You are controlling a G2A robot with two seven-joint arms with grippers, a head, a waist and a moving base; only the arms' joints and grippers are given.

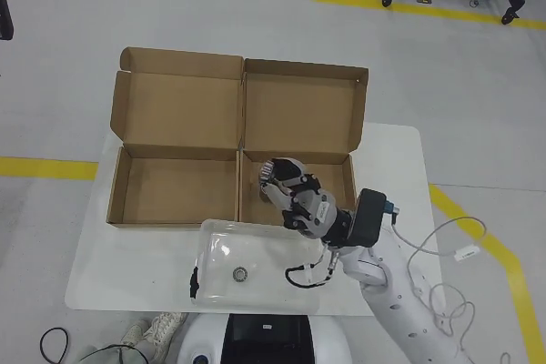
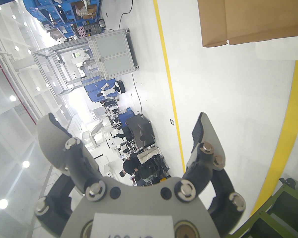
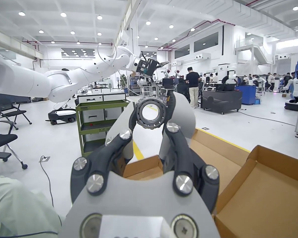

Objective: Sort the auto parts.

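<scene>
- Metal bearing [image 3: 151, 125] clamped edgewise in right gripper [image 3: 152, 108] above right cardboard box [image 1: 338, 187]; thin hold, may slip.
- Dropped from high, it could bounce out.
- Left gripper [image 2: 126, 125] spread wide, holding nothing.

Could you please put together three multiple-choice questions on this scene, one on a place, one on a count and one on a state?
1. Where is the bearing?
A) lying on the floor
B) held over the right cardboard box
C) resting on a chair

2. How many open cardboard boxes stand on the table?
A) one
B) two
C) four

3. How is the left gripper?
A) open and empty
B) shut on a bearing
C) shut on a cable

Answers:
1 B: the right gripper clamps it above that box in the top view.
2 B: the left cardboard box sits beside the right one.
3 A: its fingers stand wide apart with nothing between them.
</scene>
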